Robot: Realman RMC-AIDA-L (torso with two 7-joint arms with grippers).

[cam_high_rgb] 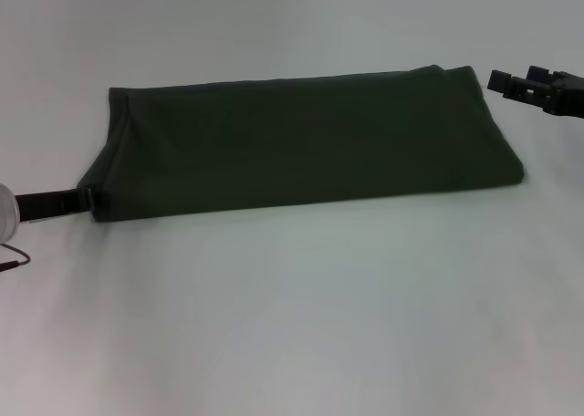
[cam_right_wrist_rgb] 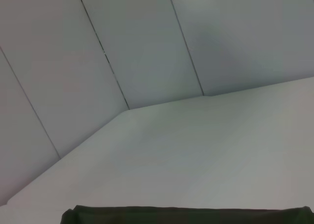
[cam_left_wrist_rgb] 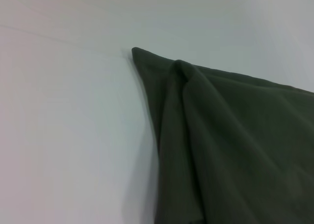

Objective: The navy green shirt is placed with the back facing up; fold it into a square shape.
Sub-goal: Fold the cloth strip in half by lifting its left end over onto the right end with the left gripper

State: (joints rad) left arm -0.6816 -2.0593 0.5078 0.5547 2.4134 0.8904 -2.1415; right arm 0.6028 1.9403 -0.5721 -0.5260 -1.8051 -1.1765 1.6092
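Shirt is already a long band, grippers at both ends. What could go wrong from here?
1. The left gripper sits at the navy green shirt's near-left corner; pinching only the top layer could let the folded layers slide apart.
2. The right gripper hovers off the far-right corner, not touching; uneven lifting could skew the fold.
3. The left wrist view shows a raised ridge; it may crease in.
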